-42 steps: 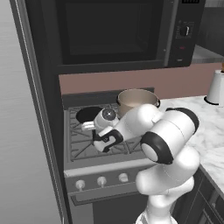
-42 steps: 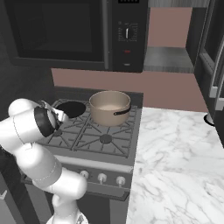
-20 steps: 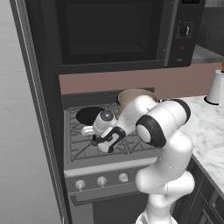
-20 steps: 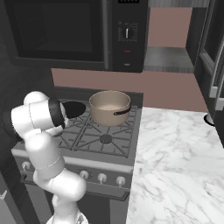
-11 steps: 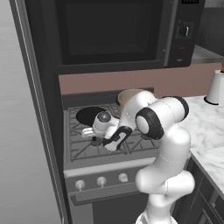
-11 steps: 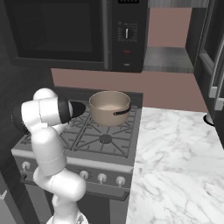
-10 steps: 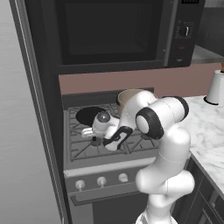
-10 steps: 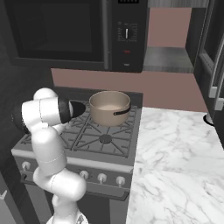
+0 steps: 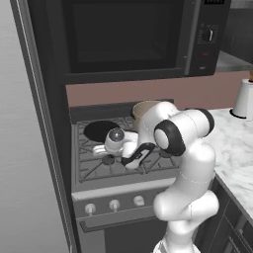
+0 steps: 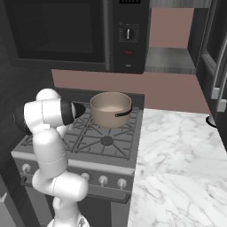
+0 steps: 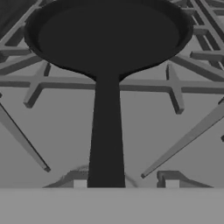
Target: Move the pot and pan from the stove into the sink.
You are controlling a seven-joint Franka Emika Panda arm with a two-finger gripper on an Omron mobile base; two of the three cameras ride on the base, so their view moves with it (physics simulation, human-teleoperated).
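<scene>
On the stove [image 10: 106,142], with the pot [image 10: 111,108] at 2 o'clock of the pan [image 11: 107,37], we cannot tell whether the claw [image 9: 107,153] grips its handle [image 11: 105,135].

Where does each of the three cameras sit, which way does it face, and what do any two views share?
Left base view: behind the arm on its left, facing forward and down at the stove; the white arm rises from the lower right.
Right base view: behind on the right, facing the stove and pot; the arm rises from the lower left.
Hand view: on the hand, looking along the pan handle.
Shared: both base views show stove and pot; left base and hand views show the pan.
</scene>
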